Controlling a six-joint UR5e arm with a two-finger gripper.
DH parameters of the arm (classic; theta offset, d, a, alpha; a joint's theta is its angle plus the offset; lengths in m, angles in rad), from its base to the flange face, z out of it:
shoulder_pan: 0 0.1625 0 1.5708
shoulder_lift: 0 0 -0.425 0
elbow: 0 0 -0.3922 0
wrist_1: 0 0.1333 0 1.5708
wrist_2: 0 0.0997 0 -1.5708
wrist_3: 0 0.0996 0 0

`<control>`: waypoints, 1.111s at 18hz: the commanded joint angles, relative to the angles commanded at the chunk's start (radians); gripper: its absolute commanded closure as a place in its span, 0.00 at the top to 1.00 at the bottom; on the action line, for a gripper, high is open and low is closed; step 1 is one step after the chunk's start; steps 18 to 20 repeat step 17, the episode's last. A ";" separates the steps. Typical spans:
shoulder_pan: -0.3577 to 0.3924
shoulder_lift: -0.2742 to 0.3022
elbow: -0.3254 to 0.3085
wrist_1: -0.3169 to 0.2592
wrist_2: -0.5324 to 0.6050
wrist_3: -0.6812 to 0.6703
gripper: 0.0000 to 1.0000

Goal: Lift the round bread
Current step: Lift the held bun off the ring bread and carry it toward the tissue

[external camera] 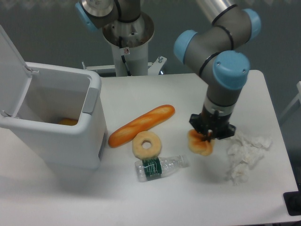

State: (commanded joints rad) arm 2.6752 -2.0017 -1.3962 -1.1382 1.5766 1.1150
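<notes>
The pincer (207,136) points straight down and is closed on the top of the round bread (201,144), which is beneath it right of the desk's middle. A faint shadow lies on the desk (188,197) below and to the right of the bun; whether the bun is clear of the surface or touching it cannot be told for sure.

Just right of the bun sits a crumpled white tissue (244,155), close but apart from it. To the left, a plastic bottle (161,167) lies on its side, its cap end pointing toward the bun with a small gap between. A pale ring-shaped bread (146,145) rests against the bottle's upper side, and a long baguette (141,125) lies slanted just above the ring. Further left stands a white bin (70,136) with its lid up, something orange inside.

Bare desk runs in front of the bun to the near edge, and behind it to the far edge.

The arm (221,52) comes down from the upper right, its wrist vertical above the bun.
</notes>
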 joint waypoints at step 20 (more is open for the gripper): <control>0.052 -0.022 0.138 -0.126 0.033 0.059 0.00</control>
